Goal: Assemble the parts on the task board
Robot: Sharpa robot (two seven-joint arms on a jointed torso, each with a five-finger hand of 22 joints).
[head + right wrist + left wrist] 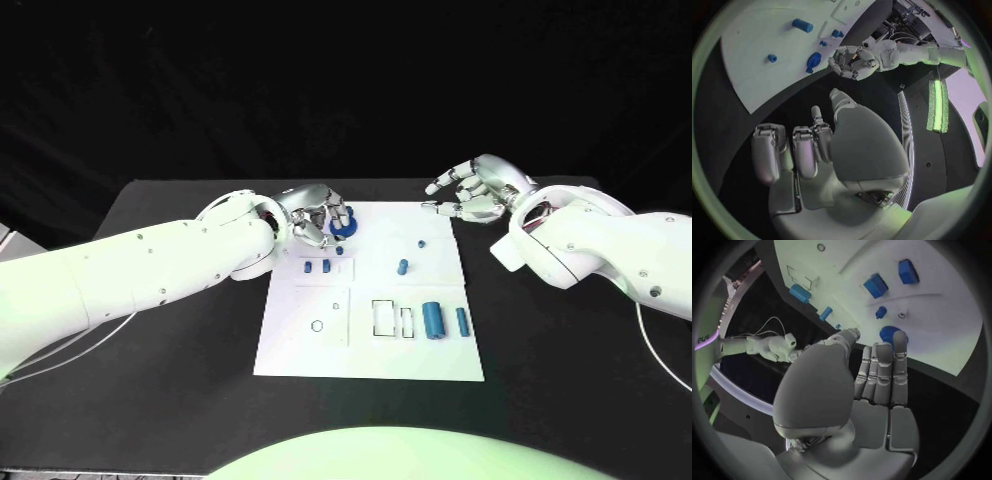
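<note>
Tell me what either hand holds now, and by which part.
Nothing is held. The left hand reaches over a round blue part; the right hand hangs empty, fingers apart.

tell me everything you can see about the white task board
The task board is a flat white rectangular plate, smooth and thin-looking, lying on the black table. Thin outlines of rectangles and a small oval are drawn on it. Small blue parts lie or stand scattered across it, with two larger blue cylinders near its right edge. The left hand hovers over its far left corner by a round blue part; the right hand is at its far right corner.
</note>
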